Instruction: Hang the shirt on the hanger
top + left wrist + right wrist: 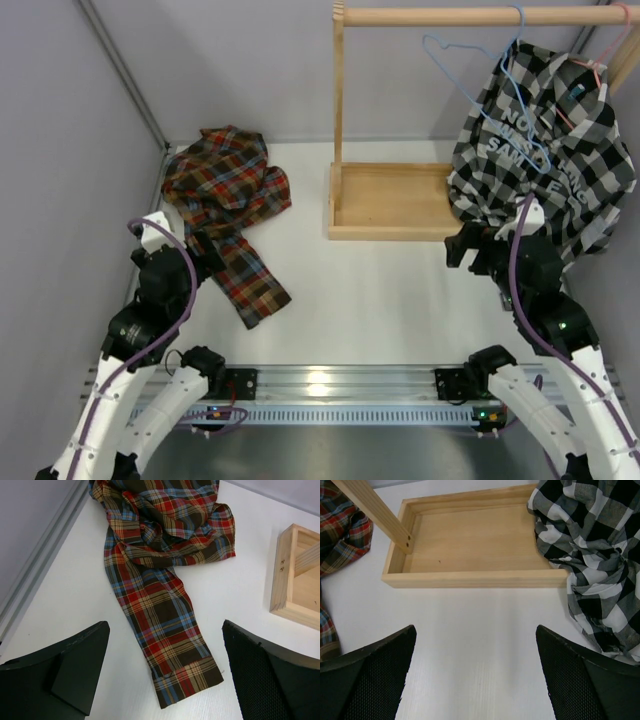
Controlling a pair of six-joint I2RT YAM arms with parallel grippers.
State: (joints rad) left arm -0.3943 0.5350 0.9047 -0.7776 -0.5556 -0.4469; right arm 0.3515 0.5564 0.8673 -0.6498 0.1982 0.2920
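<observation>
The plaid shirt (228, 185) lies crumpled at the table's back left, one sleeve (250, 280) stretched toward the front. In the left wrist view that sleeve (160, 625) runs down between my fingers, its cuff (187, 680) flat on the table. My left gripper (208, 255) (165, 625) hangs open above the sleeve, holding nothing. The light-blue wire hanger (455, 76) hangs from the wooden rod (450, 16) at the back right, partly in front of another shirt. My right gripper (470, 250) (475, 630) is open over bare table before the rack's base.
A black-and-white checked shirt (545, 140) (600, 555) hangs on a pink-red hanger (600, 66) at the rod's right end and drapes onto the table. The rack's wooden base tray (390, 200) (470, 545) stands mid-back. Grey walls close in left and behind.
</observation>
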